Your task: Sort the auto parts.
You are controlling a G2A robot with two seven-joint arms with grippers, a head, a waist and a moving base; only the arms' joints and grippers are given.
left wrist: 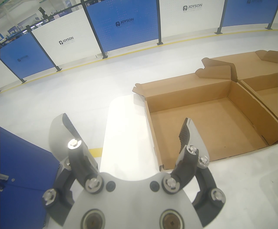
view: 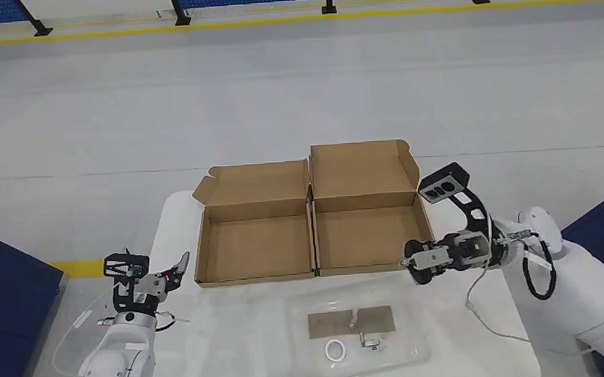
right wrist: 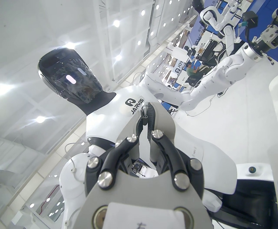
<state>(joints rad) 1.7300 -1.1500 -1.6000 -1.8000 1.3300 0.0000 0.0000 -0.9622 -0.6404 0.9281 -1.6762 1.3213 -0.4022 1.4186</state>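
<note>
Now | small metal part (right wrist: 145,107) pinched in right gripper (right wrist: 145,118) | left gripper (left wrist: 126,120) spread

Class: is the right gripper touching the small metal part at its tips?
Touching. The right wrist view shows the right gripper shut on the metal part, with the part pinched at the gripper's very end.

The left box (view: 254,248) and right box (view: 372,236) are open on top, so straight down works; side walls and upright back flaps (view: 254,182) block you. The tray (view: 410,351) crowds the table's (view: 237,321) front.
</note>
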